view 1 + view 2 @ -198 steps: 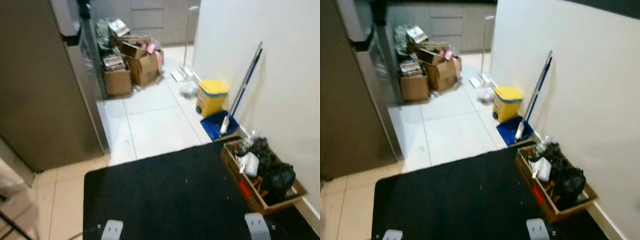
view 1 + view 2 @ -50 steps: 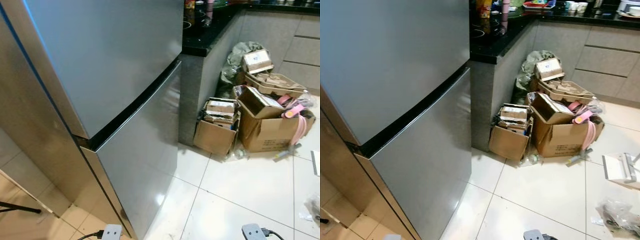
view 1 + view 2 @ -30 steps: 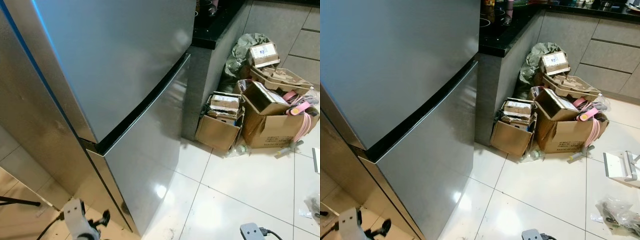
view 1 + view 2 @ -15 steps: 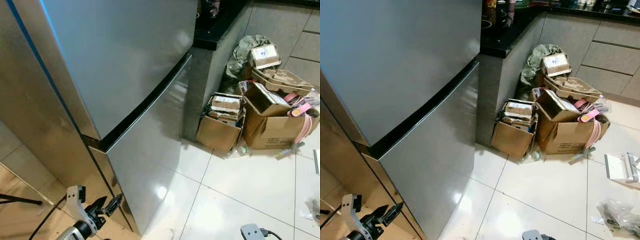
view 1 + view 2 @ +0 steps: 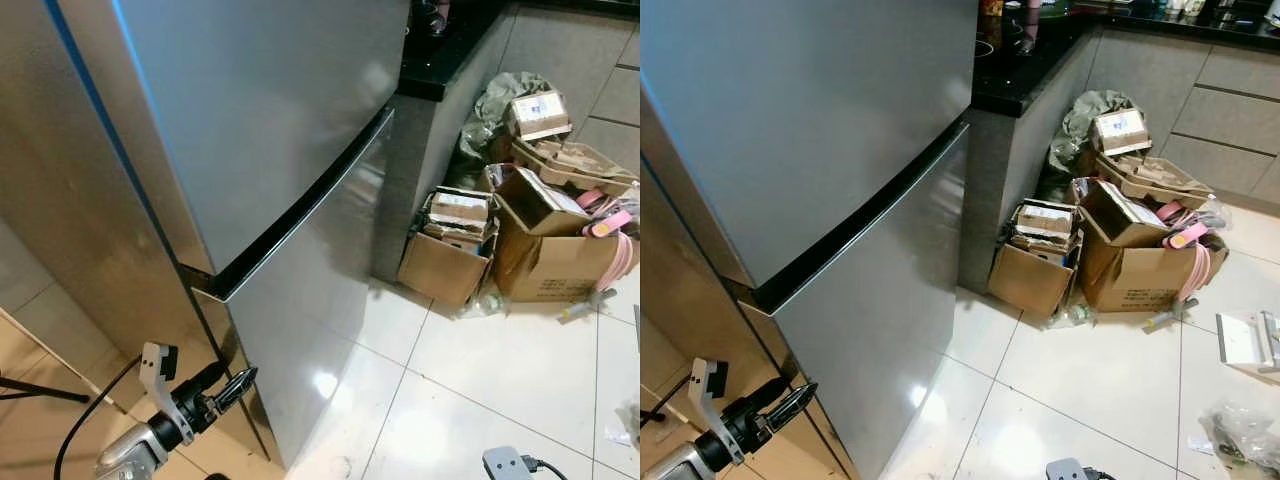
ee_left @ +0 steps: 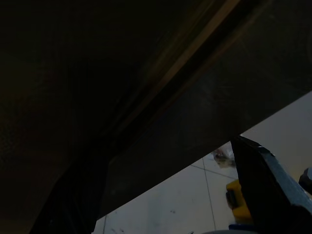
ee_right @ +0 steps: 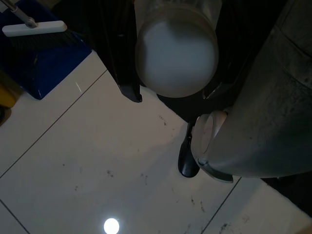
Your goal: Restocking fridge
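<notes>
My left hand [image 5: 238,384], fingers spread wide open, points at the closed fridge [image 5: 260,150] door's lower edge, while my right hand [image 7: 168,95] pinches a white-lidded container [image 7: 176,56]; risk: fingertips skate off the smooth steel.

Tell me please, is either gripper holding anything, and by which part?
The right gripper holds a round white-capped container between its fingers, by its sides. The left gripper holds nothing.
</notes>
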{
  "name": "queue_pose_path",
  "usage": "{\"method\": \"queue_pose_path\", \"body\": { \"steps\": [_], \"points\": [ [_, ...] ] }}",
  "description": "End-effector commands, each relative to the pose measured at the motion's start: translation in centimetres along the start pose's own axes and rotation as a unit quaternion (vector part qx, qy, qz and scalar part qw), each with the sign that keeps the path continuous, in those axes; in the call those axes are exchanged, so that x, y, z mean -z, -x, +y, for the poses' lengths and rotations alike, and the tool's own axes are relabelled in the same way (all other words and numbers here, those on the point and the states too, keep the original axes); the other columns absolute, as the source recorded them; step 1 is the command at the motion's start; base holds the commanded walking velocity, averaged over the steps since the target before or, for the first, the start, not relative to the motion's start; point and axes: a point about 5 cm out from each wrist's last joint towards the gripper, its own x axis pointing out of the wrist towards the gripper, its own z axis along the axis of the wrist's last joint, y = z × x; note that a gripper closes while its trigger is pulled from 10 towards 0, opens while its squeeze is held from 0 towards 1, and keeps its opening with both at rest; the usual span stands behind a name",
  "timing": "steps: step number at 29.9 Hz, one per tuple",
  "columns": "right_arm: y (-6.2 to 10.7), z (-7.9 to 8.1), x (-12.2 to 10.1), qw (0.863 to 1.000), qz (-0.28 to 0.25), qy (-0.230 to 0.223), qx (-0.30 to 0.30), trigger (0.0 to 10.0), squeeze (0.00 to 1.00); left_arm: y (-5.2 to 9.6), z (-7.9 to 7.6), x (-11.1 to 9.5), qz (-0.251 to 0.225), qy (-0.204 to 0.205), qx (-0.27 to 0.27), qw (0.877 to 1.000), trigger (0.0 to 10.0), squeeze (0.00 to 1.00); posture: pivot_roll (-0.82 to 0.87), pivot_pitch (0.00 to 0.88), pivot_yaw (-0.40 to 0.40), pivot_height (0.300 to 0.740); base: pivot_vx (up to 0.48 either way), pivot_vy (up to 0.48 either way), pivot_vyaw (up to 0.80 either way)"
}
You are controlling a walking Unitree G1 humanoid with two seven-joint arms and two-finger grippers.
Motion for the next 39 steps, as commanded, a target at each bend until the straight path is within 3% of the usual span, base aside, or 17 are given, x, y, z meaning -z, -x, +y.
{"method": "queue_pose_path", "body": {
  "steps": [1,2,5,12,18,23,26,29,31,32,33,35,36,37,38,39],
  "points": [
    [0.1,-0.3,0.1,1.000,0.001,-0.003,0.004,10.0,0.00,-2.6,-1.3,-1.8,-0.020,-0.050,0.074,0.996,10.0,0.00,-0.04,0.000,-0.036,0.740,0.000,0.000,0.00],
    [0.1,-0.2,0.1,1.000,0.001,-0.003,0.002,10.0,0.00,-3.9,-1.9,-3.1,-0.034,-0.080,0.090,0.992,10.0,0.00,-0.04,0.000,-0.034,0.740,0.000,0.000,0.00],
    [0.0,-0.2,0.1,1.000,0.000,-0.006,0.002,10.0,0.00,-5.8,-3.3,-4.2,-0.045,-0.105,0.137,0.984,10.0,0.00,-0.04,0.000,-0.032,0.740,0.000,0.000,0.00],
    [0.0,-0.1,0.0,1.000,-0.001,-0.008,0.001,10.0,0.00,-7.4,-5.4,-3.7,-0.036,-0.104,0.197,0.974,10.0,0.00,-0.04,0.000,-0.032,0.740,0.000,0.000,0.00],
    [0.0,0.1,0.0,1.000,-0.001,-0.010,0.000,10.0,0.00,-8.9,-8.9,-0.2,0.016,-0.066,0.284,0.956,10.0,0.00,-0.05,0.000,-0.028,0.740,0.000,0.000,0.00],
    [0.0,0.2,0.1,1.000,-0.001,-0.012,-0.001,10.0,0.00,-8.2,-9.6,1.9,0.070,-0.041,0.305,0.949,10.0,0.00,-0.05,0.000,-0.026,0.740,0.000,0.000,0.00],
    [-0.1,0.3,0.1,1.000,0.000,-0.013,-0.002,10.0,0.00,-7.0,-7.9,3.9,0.132,-0.048,0.249,0.958,10.0,0.00,-0.05,0.000,-0.022,0.740,0.000,0.000,0.00],
    [-0.1,0.4,0.2,1.000,0.001,-0.014,-0.003,10.0,0.00,-6.0,-6.9,4.8,0.163,-0.042,0.208,0.964,10.0,0.00,-0.05,0.000,-0.021,0.740,0.000,0.000,0.00],
    [-0.1,0.5,0.3,1.000,0.002,-0.014,-0.003,10.0,0.00,-4.2,-4.9,6.2,0.195,-0.032,0.103,0.975,10.0,0.00,-0.04,0.000,-0.019,0.740,0.000,0.000,0.00],
    [-0.1,0.5,0.3,1.000,0.002,-0.014,-0.003,10.0,0.00,-4.2,-4.9,6.2,0.195,-0.032,0.103,0.975,10.0,0.00,-0.04,0.000,-0.019,0.740,0.000,0.000,0.00],
    [-0.1,0.6,0.3,1.000,0.003,-0.014,-0.004,10.0,0.00,-2.8,-3.6,7.0,0.203,-0.016,0.016,0.979,10.0,0.00,-0.04,0.000,-0.017,0.740,0.000,0.000,0.00],
    [-0.1,0.6,0.3,1.000,0.003,-0.014,-0.004,10.0,0.00,-2.8,-3.6,7.0,0.203,-0.016,0.016,0.979,10.0,0.00,-0.04,0.000,-0.017,0.740,0.000,0.000,0.00],
    [-0.1,0.6,0.3,1.000,0.003,-0.014,-0.004,10.0,0.00,-2.3,-3.1,7.2,0.204,-0.009,-0.014,0.979,10.0,0.00,-0.04,0.000,-0.017,0.740,0.000,0.000,0.00],
    [-0.1,0.6,0.3,1.000,0.003,-0.013,-0.004,10.0,0.00,-0.9,-2.4,8.0,0.205,0.015,-0.082,0.975,10.0,0.00,-0.04,0.000,-0.019,0.740,0.000,0.000,0.00],
    [-0.1,0.6,0.3,1.000,0.003,-0.013,-0.004,10.0,0.00,-0.9,-2.4,8.0,0.205,0.015,-0.082,0.975,10.0,0.00,-0.04,0.000,-0.019,0.740,0.000,0.000,0.00],
    [-0.1,0.6,0.3,1.000,0.003,-0.013,-0.003,10.0,0.00,-0.1,-2.1,8.5,0.211,0.023,-0.118,0.970,10.0,0.00,-0.04,0.000,-0.020,0.740,0.000,0.000,0.00]
  ]
}}
